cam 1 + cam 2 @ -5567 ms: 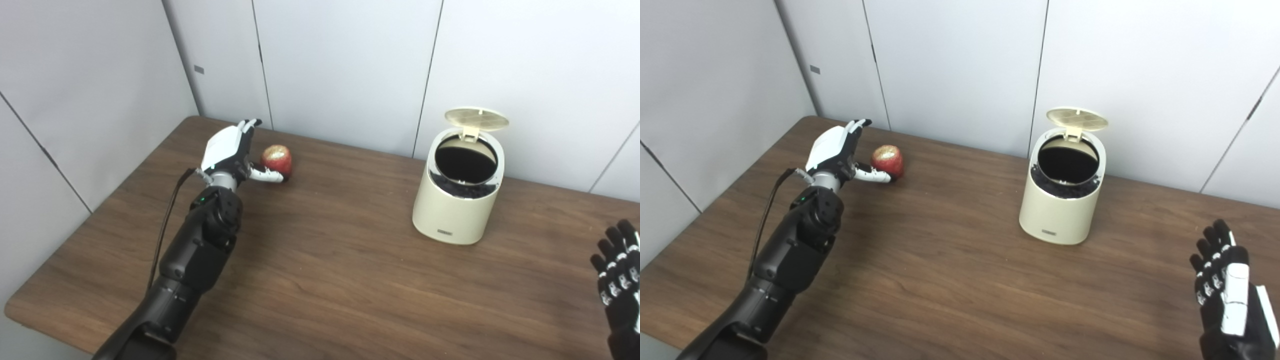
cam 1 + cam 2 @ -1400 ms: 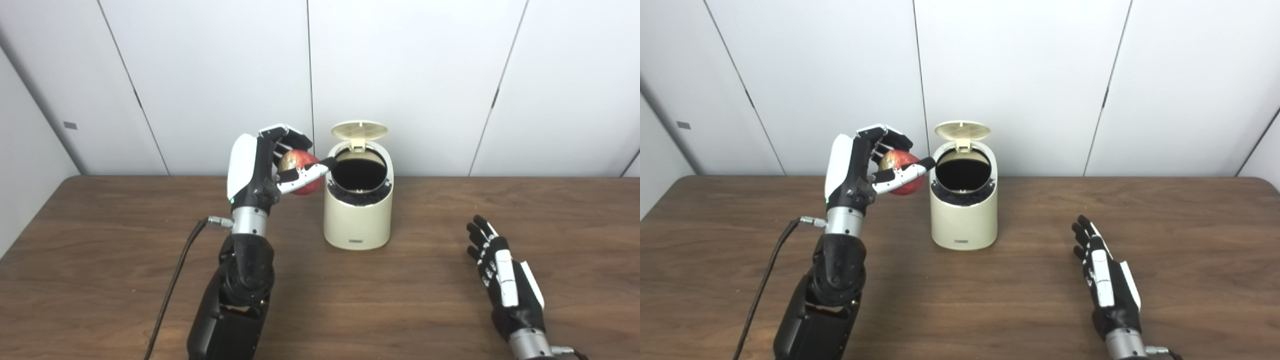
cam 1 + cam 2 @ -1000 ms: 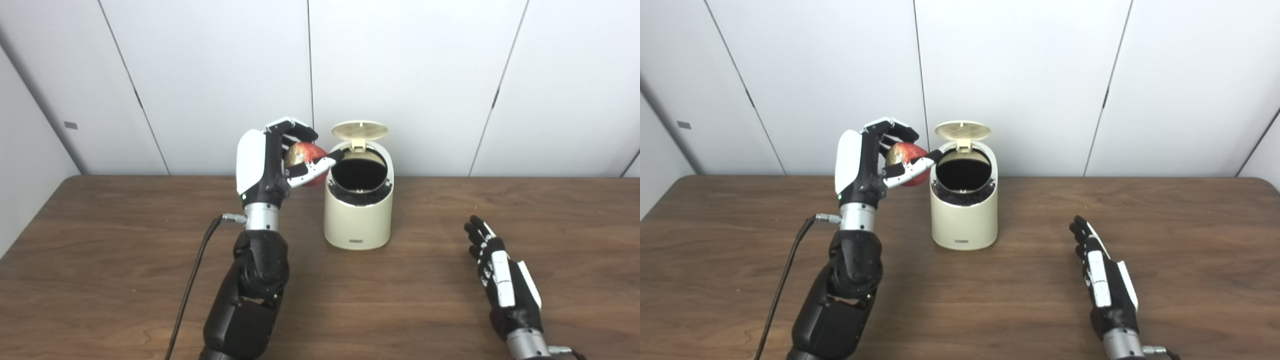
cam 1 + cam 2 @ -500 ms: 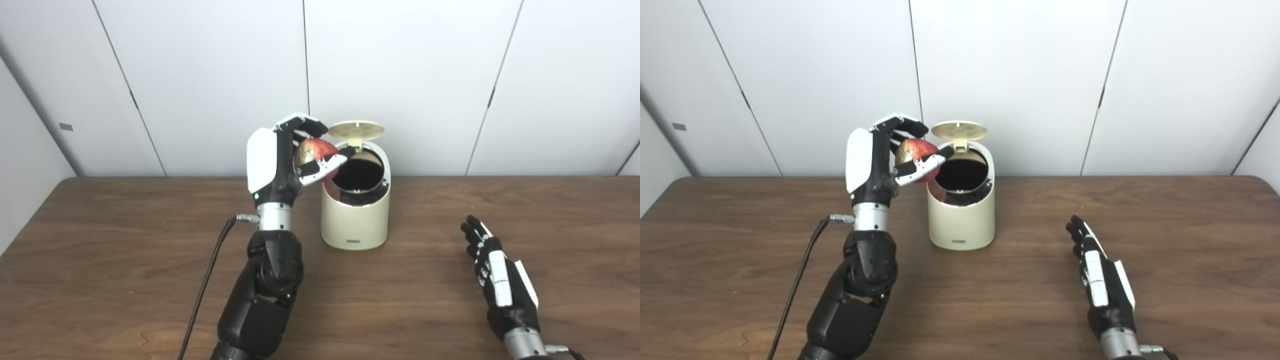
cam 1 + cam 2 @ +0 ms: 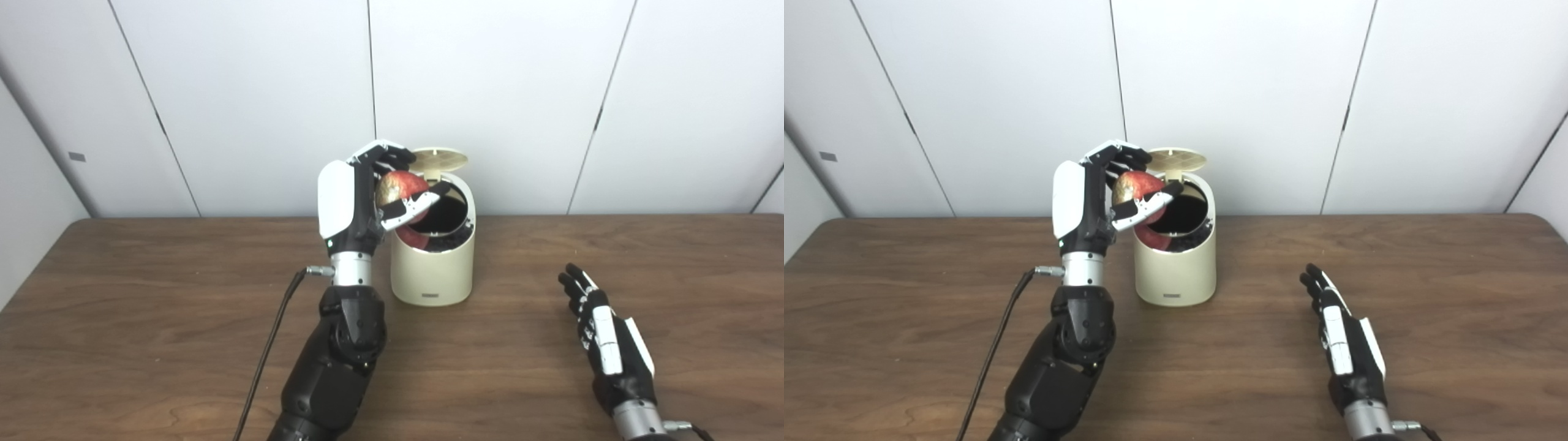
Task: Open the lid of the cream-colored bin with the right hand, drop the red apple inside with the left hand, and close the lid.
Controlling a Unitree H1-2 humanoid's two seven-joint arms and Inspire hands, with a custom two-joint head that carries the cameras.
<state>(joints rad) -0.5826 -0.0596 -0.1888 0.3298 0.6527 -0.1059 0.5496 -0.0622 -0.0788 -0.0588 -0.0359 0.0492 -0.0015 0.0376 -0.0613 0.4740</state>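
Left eye view showed the left hand [image 5: 358, 199] raised high, its fingers and thumb wrapped around the red apple [image 5: 401, 187]. The apple was up in the air, at the left edge of the bin's round mouth, partly over the dark hole and partly over the rim. A red glow of the apple showed on the bin's shiny front rim.

The cream-colored bin [image 5: 433, 269] stood upright on the tabletop [image 5: 153, 318], just right of the left arm. Its lid [image 5: 438, 158] stood tipped up at the back, so the mouth was wide open. The hole lay to the right of the apple and a bit below it. I think the hand needed to go a little more to the right before letting go, or the apple could hit the rim and roll off.

Far to the right, the right hand [image 5: 606, 343] was held up above the tabletop, fingers spread and holding nothing. It was well apart from the bin, with bare wood between them. The left hand was much nearer.
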